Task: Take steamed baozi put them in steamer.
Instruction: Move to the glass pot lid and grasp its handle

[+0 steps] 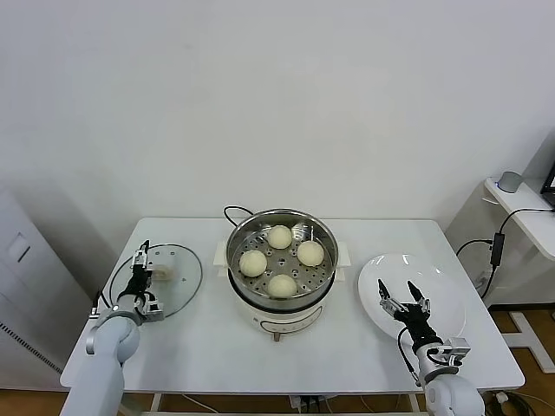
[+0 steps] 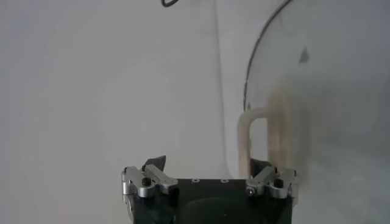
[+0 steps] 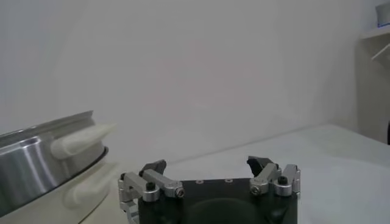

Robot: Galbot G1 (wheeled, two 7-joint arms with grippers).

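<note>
Head view: the steamer [image 1: 282, 251] stands in the middle of the white tabletop [image 1: 199, 338], its steel rim overlapping the far table edge in view, with open tabletop in front of it and on both sides. All four steamed baozi [image 1: 280, 236] lie inside on the perforated bottom, arranged in a diamond and apart from one another. A black cord [image 1: 232, 211] loops behind the steamer toward the far edge. To the robot's left lies a round glass lid [image 1: 169, 276], flat, near the left table edge; the left gripper [image 1: 140, 276] sits over its left part, jaws spread wide and holding nothing. To the right, a white plate [image 1: 434, 286] lies bare near the right edge; the right gripper [image 1: 403, 295] hovers over its near part, jaws wide apart and empty.

Left wrist view: the left gripper [image 2: 207, 173] has its jaws fully parted, one of them just beside the lid's white handle [image 2: 256, 137]. The lid's curved rim [image 2: 256, 61] sweeps across bare tabletop.

Right wrist view: the right gripper [image 3: 210, 171] is splayed open with nothing between its jaws. The steamer's steel wall [image 3: 36, 164] and a white side handle [image 3: 82, 139] show at one side, well apart from the gripper, with clear space between.
</note>
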